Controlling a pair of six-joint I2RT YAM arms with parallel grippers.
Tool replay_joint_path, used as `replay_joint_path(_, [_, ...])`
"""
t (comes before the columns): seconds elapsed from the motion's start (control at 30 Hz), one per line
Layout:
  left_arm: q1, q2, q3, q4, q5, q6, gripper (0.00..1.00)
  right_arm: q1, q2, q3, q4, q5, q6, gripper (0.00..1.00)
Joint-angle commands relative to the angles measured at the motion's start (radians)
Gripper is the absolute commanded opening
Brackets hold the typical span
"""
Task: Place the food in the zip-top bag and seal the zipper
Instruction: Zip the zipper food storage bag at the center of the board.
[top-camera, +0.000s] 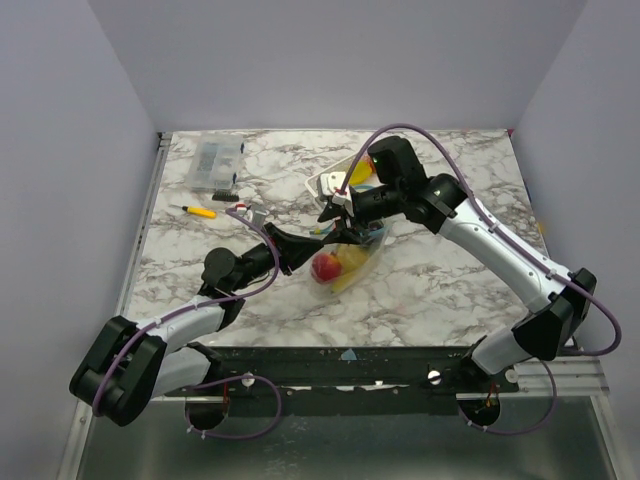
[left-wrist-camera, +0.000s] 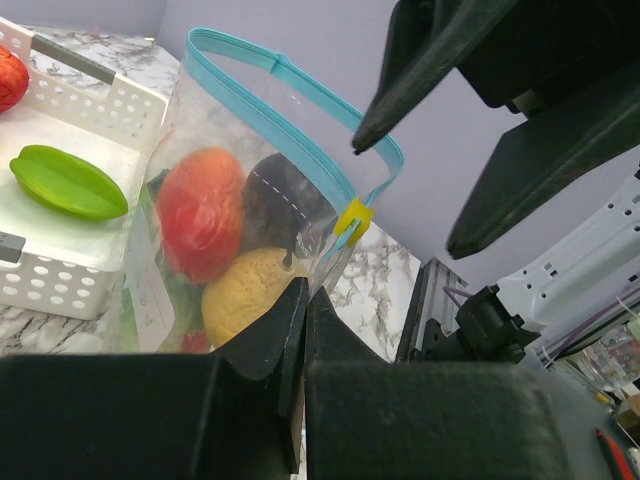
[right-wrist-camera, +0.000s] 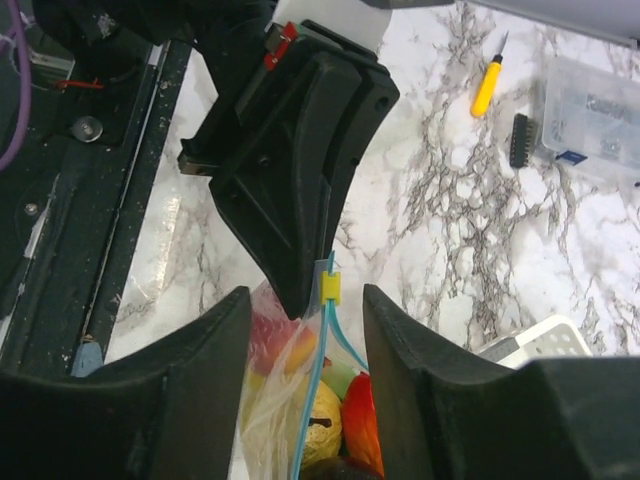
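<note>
1. Closest to the near edge, the black two-finger left claw (left-wrist-camera: 303, 292) reaches toward the middle of the white marbled table (top-camera: 450, 300). Its jaws are closed and pinch the edge of the clear, crinkly plastic zip-top bag (top-camera: 350, 265), just beside the small yellow plastic slider (right-wrist-camera: 330, 288).
2. The bag sits at the middle of the table, a little toward the near edge. Through its wall show a glossy red round piece (left-wrist-camera: 200, 215), a yellow rounded piece (left-wrist-camera: 250, 295) and a dark piece (left-wrist-camera: 275, 195).
3. The thin blue-green zipper (left-wrist-camera: 270, 110) forms an open loop across the mouth, so the bag is unsealed. The slider sits at the end by the left claw.
4. Just beyond, the black right claw (top-camera: 334, 212) reaches in from the right with its jaws about half open, one on each side of the strip. It grips nothing.
5. Further toward the far edge, the white perforated plastic basket (left-wrist-camera: 90, 100) holds a green star-shaped piece (left-wrist-camera: 68, 182) and a red piece (left-wrist-camera: 8, 75). Not all the food is in the bag.
6. The step in hand looks like the start of sealing. The next move calls for the right claw to close on the slider, or on the strip beside it, and run along to the other end while the left claw anchors the corner. If the basket pieces are meant to go in, they must go first.
</note>
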Motion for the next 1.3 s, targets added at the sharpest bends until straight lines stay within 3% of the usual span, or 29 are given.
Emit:
replay_joint_path(0.0, [0.003,-0.028,0.011,0.043,0.024,0.016,0.00,0.009,0.033,0.029,-0.039,0.070,-0.037,0.49])
replay_joint_path(0.6, [0.003,-0.022,0.016,0.047,0.042,0.016,0.00,0.024,0.102,0.075,-0.045,0.082,-0.026,0.33])
replay_joint_path(0.73, [0.003,-0.018,0.017,0.056,0.045,0.009,0.00,0.024,0.116,0.090,-0.063,0.087,-0.026,0.26])
replay_joint_path(0.9, [0.003,-0.019,0.017,0.057,0.050,0.009,0.00,0.027,0.116,0.098,-0.062,0.073,-0.020,0.24])
replay_joint_path(1.13, [0.003,-0.020,0.016,0.053,0.044,0.015,0.00,0.029,0.112,0.102,-0.071,0.071,-0.016,0.29])
replay_joint_path(1.27, [0.003,-0.019,0.016,0.054,0.047,0.014,0.00,0.032,0.115,0.105,-0.076,0.066,-0.023,0.20])
